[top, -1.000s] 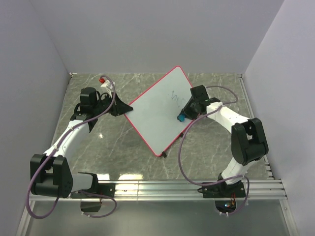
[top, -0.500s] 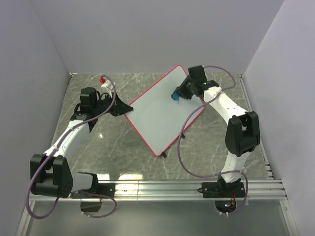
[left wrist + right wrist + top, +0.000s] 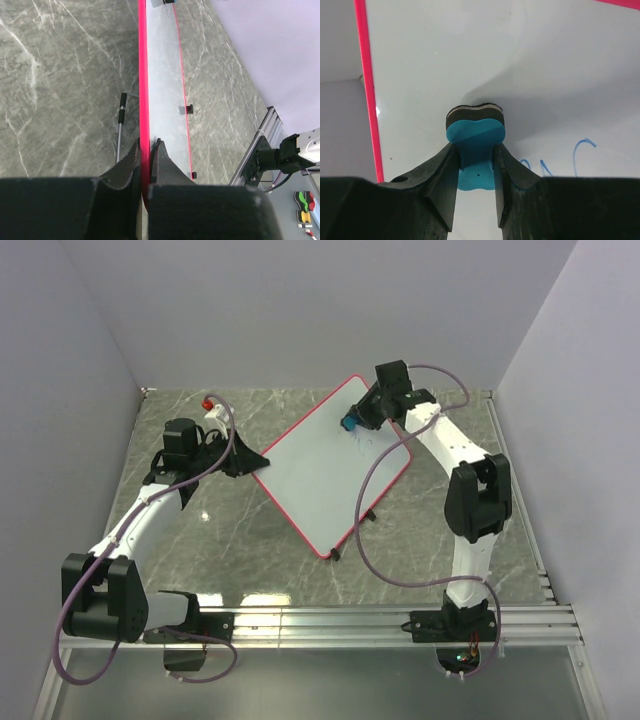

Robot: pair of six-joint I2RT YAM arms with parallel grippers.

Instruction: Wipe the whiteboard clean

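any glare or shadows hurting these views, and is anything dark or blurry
Top external: a pale glare patch on the table, otherwise even light. Right wrist: the eraser throws a soft grey shadow over the whiteboard, with the blue marks legible. Left wrist: the left tool is near black with little detail, and the whiteboard's red edge is sharp.

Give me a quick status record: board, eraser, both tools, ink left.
whiteboard: turned diamond-wise in the top view, far corner toward the back wall
left tool: shut on the whiteboard's red-pink frame edge
right tool: shut on the eraser
eraser: blue block, dark pad against the board surface, close to the frame near the far corner
blue strokes: not yet wiped, to one side of the eraser in the right wrist view
table: grey marble surface
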